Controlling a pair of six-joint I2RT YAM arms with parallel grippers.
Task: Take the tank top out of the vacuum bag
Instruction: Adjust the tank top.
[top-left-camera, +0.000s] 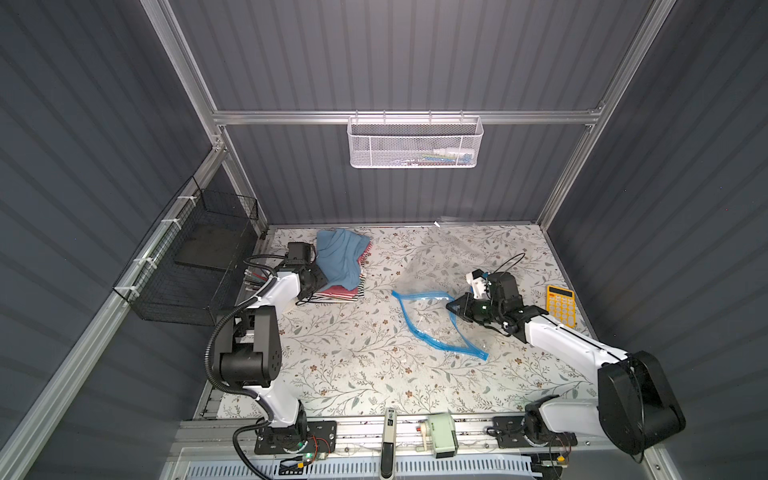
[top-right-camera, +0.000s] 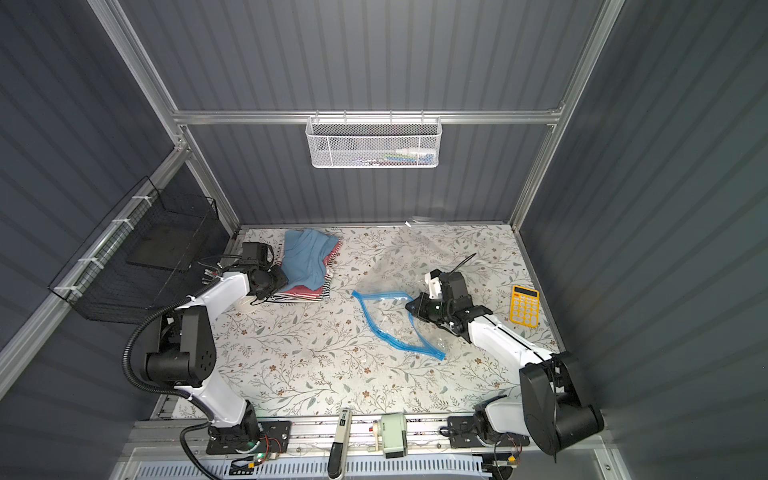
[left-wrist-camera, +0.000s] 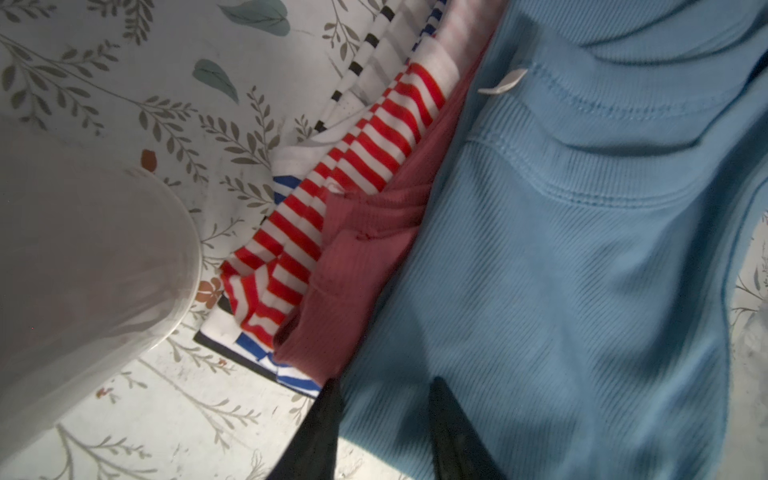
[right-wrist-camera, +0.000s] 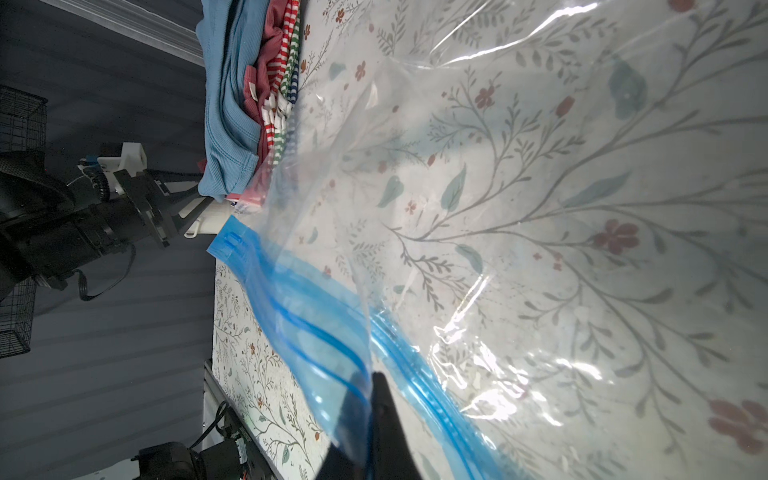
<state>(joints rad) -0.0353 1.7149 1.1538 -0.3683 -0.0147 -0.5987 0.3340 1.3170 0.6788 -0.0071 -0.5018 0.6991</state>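
The blue tank top (top-left-camera: 338, 257) is seen outside the bag, draped on top of the clothes pile (top-left-camera: 340, 295), whose lower garments are shown only as striped and plain red edges. The left gripper (left-wrist-camera: 388, 415) is set at the pile's near edge, its fingers narrowly parted with flat blue cloth between them. In both top views they are hidden by the wrist. Well to the right of the pile, the vacuum bag (top-left-camera: 432, 320) is spread on the table (top-left-camera: 353, 365), its zip strip (right-wrist-camera: 291, 307) pinched by the closed right gripper (right-wrist-camera: 368, 395). The bag's clear body is barely made out against the floral print.
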